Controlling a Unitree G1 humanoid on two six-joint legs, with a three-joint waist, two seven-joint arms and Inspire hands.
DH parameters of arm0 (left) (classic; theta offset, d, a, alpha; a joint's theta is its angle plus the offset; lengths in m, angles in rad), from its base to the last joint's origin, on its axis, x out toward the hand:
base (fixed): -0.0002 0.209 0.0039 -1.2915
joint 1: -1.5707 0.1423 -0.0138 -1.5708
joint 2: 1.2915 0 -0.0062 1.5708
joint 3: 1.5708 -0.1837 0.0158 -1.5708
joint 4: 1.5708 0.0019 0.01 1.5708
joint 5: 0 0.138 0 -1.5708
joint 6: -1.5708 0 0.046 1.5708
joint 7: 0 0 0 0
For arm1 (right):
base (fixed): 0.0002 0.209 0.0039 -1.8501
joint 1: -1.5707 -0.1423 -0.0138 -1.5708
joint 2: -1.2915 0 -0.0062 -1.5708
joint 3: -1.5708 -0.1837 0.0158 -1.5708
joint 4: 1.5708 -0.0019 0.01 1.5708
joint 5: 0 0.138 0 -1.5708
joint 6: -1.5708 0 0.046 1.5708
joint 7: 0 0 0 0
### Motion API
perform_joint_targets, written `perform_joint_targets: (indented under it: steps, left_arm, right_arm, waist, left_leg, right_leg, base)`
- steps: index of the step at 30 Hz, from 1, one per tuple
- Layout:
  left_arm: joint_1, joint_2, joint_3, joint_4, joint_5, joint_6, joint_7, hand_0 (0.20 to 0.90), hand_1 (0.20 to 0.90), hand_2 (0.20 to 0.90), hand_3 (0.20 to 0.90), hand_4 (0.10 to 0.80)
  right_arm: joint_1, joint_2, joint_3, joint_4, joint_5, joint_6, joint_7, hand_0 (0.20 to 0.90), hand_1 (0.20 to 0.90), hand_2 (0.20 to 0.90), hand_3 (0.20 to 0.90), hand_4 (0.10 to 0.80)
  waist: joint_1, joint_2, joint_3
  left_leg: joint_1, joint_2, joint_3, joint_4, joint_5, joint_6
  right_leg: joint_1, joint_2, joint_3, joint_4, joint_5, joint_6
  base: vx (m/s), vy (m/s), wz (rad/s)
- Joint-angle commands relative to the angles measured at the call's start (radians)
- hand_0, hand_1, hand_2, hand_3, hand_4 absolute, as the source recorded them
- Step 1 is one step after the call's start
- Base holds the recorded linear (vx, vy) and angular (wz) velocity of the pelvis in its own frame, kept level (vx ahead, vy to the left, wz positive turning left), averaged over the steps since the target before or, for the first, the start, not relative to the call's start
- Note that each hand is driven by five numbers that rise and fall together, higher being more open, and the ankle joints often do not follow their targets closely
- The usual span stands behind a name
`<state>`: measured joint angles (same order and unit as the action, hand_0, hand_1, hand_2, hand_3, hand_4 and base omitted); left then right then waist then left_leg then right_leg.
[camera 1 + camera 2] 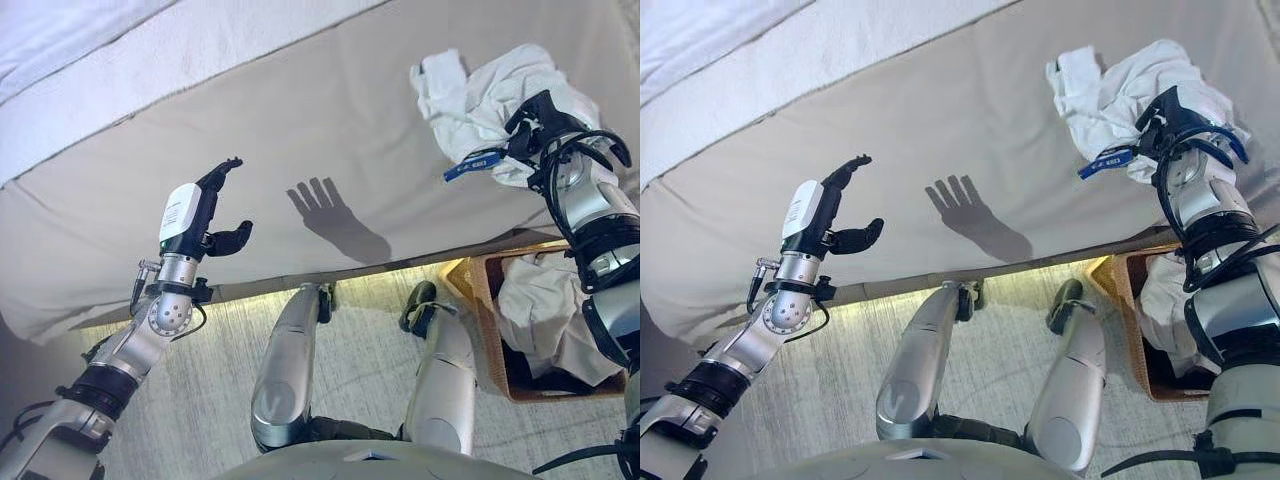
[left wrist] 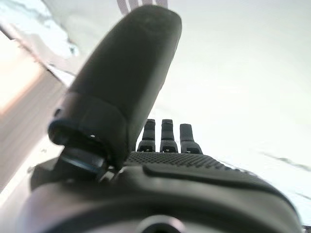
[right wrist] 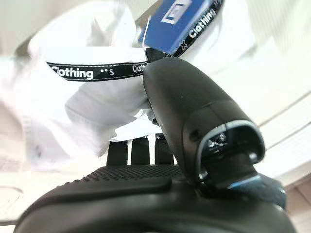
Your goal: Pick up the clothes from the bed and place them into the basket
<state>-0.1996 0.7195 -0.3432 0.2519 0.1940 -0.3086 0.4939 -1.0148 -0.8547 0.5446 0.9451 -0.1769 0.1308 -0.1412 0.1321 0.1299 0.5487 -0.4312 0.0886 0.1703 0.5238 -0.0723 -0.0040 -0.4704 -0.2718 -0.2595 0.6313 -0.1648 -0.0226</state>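
We look down on a wide bed covered with a smooth beige sheet [image 1: 330,120], and a white textured blanket [image 1: 120,70] runs in a band along its far side. Below the bed's near edge lies a pale grey-green woven carpet [image 1: 230,360]. Warm yellowish light glows along the strip where carpet meets bed, and bright light falls across the sheet.

Bedroom, bed [image 1: 300,120], laundry basket [image 1: 480,290]

Pale carpet floor [image 1: 360,340] showing below the bed's edge, ribbed in texture. White duvet [image 1: 60,40] folded back across the far left corner, above the beige sheet [image 1: 330,120].
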Motion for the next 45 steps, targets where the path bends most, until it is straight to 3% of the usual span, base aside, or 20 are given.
perform_joint_targets:
  steps: [1,4,11,19,29,37,45]
  left_arm:
    - [-0.018,0.051,0.075,-0.050,-0.040,-0.043,0.034,0.900,0.900,0.900,0.900,0.800]
    - [-0.010,0.048,0.077,-0.039,-0.040,-0.040,0.016,0.900,0.900,0.900,0.900,0.800]
    - [0.037,0.012,0.090,0.047,-0.021,-0.035,-0.031,0.900,0.900,0.900,0.900,0.800]
    - [0.021,0.016,0.099,0.096,-0.008,-0.062,-0.057,0.900,0.900,0.900,0.900,0.800]
    - [0.013,0.002,0.080,0.159,0.036,-0.101,-0.049,0.900,0.900,0.900,0.900,0.800]
    - [0.019,0.003,0.096,0.199,0.069,-0.131,-0.043,0.900,0.900,0.900,0.900,0.800]
    - [0.012,-0.001,0.109,0.199,0.081,-0.116,-0.049,0.900,0.900,0.900,0.900,0.800]
  right_arm:
    - [-0.057,-0.131,-0.049,-0.063,0.019,-0.078,-0.043,0.300,0.300,0.300,0.200,0.100]
    - [-0.022,-0.153,-0.074,-0.098,0.027,-0.095,-0.050,0.300,0.300,0.300,0.200,0.100]
    - [0.095,-0.255,-0.190,-0.272,0.043,-0.138,-0.072,0.300,0.300,0.300,0.200,0.100]
    - [0.195,-0.383,-0.334,-0.410,0.081,-0.153,-0.046,0.300,0.300,0.300,0.200,0.100]
    - [0.289,-0.489,-0.498,-0.512,0.115,-0.130,-0.065,0.300,0.300,0.300,0.200,0.100]
    - [0.456,-0.551,-0.699,-0.602,0.156,-0.091,-0.091,0.300,0.300,0.300,0.200,0.100]
    - [0.673,-0.539,-0.898,-0.669,0.171,-0.081,-0.055,0.300,0.300,0.300,0.200,0.100]
  waist:
    - [-0.017,-0.066,-0.041]
    - [-0.025,-0.086,-0.078]
    - [-0.075,-0.151,-0.237]
    - [-0.137,-0.185,-0.352]
    - [-0.210,-0.200,-0.422]
    - [-0.272,-0.207,-0.435]
    - [-0.328,-0.206,-0.448]
  left_leg:
    - [0.145,0.029,-0.025,0.023,-0.034,-0.030]
    - [0.206,0.039,-0.010,-0.026,-0.035,-0.038]
    - [0.409,0.055,0.057,-0.263,-0.024,-0.057]
    - [0.515,0.067,0.093,-0.372,-0.008,-0.065]
    - [0.569,0.066,0.145,-0.477,0.020,-0.077]
    - [0.588,0.062,0.193,-0.479,-0.008,-0.063]
    - [0.603,0.059,0.232,-0.471,-0.033,-0.051]
  right_leg:
    - [0.202,0.034,-0.045,-0.128,0.033,0.020]
    - [0.264,0.050,-0.046,-0.187,0.042,0.025]
    - [0.438,0.095,-0.031,-0.409,0.096,0.071]
    - [0.506,0.128,0.008,-0.477,0.105,0.092]
    - [0.515,0.145,0.058,-0.582,0.166,0.123]
    - [0.490,0.154,0.101,-0.592,0.180,0.138]
    - [0.469,0.163,0.147,-0.589,0.187,0.142]
  base:
    - [0.087,0.005,-0.09]
    - [0.098,0.015,-0.05]
    - [0.126,0.031,-0.20]
    - [0.087,0.018,-0.13]
    - [0.000,0.032,-0.15]
    - [-0.031,0.013,-0.22]
    - [-0.008,0.008,-0.21]
